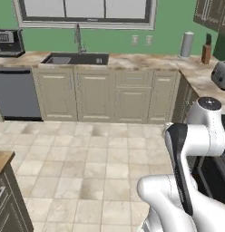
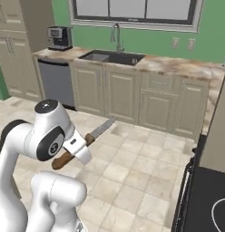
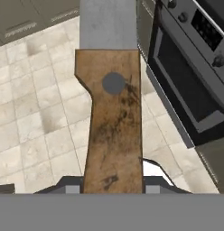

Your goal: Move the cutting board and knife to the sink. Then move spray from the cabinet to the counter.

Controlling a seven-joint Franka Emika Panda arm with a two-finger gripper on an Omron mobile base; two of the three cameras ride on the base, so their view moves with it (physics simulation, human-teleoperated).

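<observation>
The gripper was clenched on the knife over the floor, mid-carry; next it needed taking to the sink.

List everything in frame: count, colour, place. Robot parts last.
knife: 1, silver blade, brown wooden handle, held above the floor
sink: 1, dark basin, in the counter under the window
faucet: 1, silver, behind the sink
counter: 1, beige-brown marbled, over beige cabinets
coffee machine: 1, black and silver, counter's left end
dishwasher: 1, grey, left of the sink cabinets
paper towel roll: 1, white, right on the counter
knife block: 1, wooden, beside the roll
toaster: 1, silver, right counter
oven: 1, dark, right side
claw: 1, white, shut on the knife handle
</observation>
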